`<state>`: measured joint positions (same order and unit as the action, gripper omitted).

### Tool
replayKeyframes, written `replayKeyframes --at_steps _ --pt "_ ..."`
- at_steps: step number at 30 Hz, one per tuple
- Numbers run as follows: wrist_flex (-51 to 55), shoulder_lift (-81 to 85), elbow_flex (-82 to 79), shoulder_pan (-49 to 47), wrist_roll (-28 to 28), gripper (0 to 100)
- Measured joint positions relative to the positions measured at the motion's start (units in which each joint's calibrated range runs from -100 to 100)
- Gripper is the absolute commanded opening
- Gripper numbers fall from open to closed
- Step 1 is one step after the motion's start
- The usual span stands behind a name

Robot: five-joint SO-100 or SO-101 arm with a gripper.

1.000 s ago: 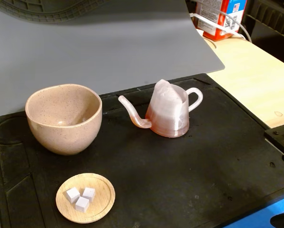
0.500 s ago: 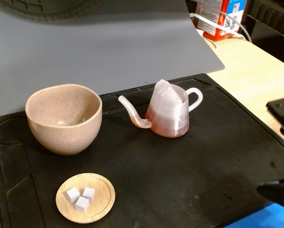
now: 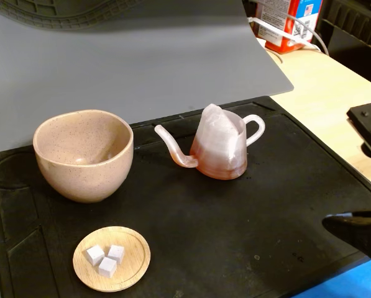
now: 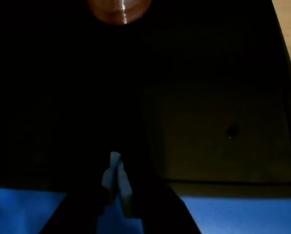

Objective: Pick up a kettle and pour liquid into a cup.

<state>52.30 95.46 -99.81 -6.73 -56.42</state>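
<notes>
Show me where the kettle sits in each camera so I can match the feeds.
Fixed view: kettle stands mid-frame on the black mat, spout toward the cup.
Wrist view: only the kettle's reddish base shows at the top edge.
Shared landmark: the black mat's edge against blue.

Black work mat (image 3: pixel 253 211) spread over a pale wooden table (image 3: pixel 334 99), seen from the fixed view. On it: speckled cup (image 3: pixel 84 155) at left, kettle (image 3: pixel 219 149) at centre with a reddish-brown lower part, spout turned toward the cup, and near left a small wooden dish (image 3: pixel 112 258) bearing three white cubes (image 3: pixel 106 259). Grey sheet (image 3: pixel 129 68) lying along the far edge.
</notes>
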Motion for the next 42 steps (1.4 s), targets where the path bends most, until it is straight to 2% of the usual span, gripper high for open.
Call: replayKeyframes --at_steps 6,10,15,18,22,24,26,30,32,34,35,38,40,42 --pt "-32.5 -28.4 0.4 0.1 0.0 1" --pt "-47.6 -38.0 0.8 0.4 0.0 1" --pt "-49.6 -40.8 1.7 0.5 0.0 1" --pt "-49.7 -40.8 2.5 2.6 2.6 1" --pt "-49.6 -42.0 5.3 2.7 3.1 1" --pt "-51.0 -46.7 9.6 2.8 3.2 1" --pt "-59.2 -55.4 13.2 2.6 4.0 1" --pt "-60.6 -63.4 19.5 2.9 6.2 1" --pt "-61.1 -68.2 22.8 2.9 8.7 7" --pt "-66.5 -73.1 24.4 2.9 10.5 8" --pt "-75.7 -80.2 25.1 2.9 10.8 8" --pt "-89.7 -92.6 27.8 2.9 10.9 8" --pt "-93.1 -96.1 30.0 2.9 11.5 9" --pt "-96.1 -99.9 33.3 3.5 14.7 9"
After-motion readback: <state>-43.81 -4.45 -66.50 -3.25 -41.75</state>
